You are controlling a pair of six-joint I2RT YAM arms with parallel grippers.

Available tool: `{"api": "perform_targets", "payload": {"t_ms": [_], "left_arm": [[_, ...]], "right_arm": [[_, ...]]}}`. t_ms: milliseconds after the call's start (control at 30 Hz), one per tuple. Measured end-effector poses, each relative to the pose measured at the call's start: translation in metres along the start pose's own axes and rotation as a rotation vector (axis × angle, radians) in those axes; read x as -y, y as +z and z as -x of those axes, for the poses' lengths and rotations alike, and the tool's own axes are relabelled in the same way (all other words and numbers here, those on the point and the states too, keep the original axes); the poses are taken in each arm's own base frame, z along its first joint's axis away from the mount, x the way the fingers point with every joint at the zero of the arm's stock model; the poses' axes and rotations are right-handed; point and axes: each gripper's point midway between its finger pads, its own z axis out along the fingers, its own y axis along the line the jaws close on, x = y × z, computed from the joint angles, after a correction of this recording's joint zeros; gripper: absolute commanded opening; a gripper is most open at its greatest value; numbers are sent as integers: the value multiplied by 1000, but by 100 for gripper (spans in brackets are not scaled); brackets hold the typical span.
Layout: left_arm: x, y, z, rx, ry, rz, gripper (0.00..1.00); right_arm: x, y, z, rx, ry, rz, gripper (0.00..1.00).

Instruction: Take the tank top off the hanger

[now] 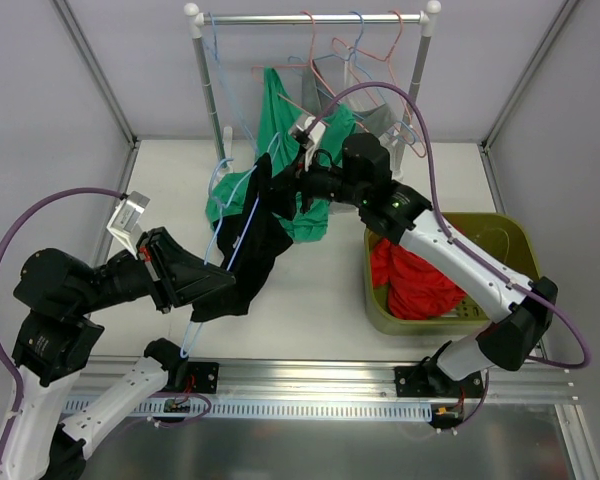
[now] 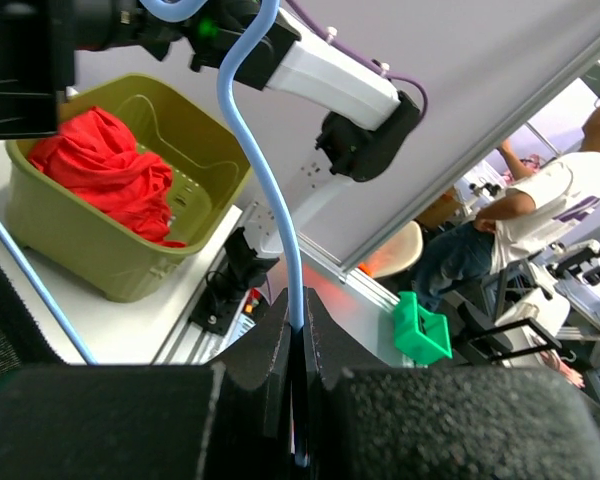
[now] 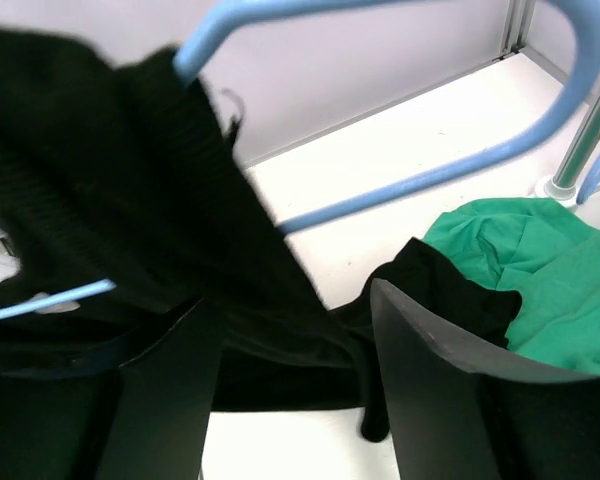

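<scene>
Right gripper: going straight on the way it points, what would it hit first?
The black tank top, it seems: the cloth, draped on the blue hanger, lies between the open fingers of the right gripper. Exact depth is unclear.

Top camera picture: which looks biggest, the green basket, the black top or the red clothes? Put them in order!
1. green basket
2. black top
3. red clothes
The last two look close, and the top is held up nearer the camera, so their order is unsure.

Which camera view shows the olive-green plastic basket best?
The top external view: the olive-green plastic basket appears whole but for the part hidden by the right arm, with crumpled red cloth inside. The left wrist view shows it obliquely, one corner hidden behind a black part. The right wrist view does not show it.
</scene>
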Motion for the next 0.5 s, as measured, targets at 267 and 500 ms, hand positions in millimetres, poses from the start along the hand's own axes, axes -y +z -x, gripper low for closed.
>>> {"api": "perform_targets", "payload": {"t_ms": [267, 500], "left_arm": [[1, -1, -2, -8, -16, -3, 0], [-8, -1, -5, -17, -18, 41, 0]], "right_arm": [[4, 12, 3, 25, -38, -3, 0], [32, -5, 4, 60, -29, -149, 0]]}}
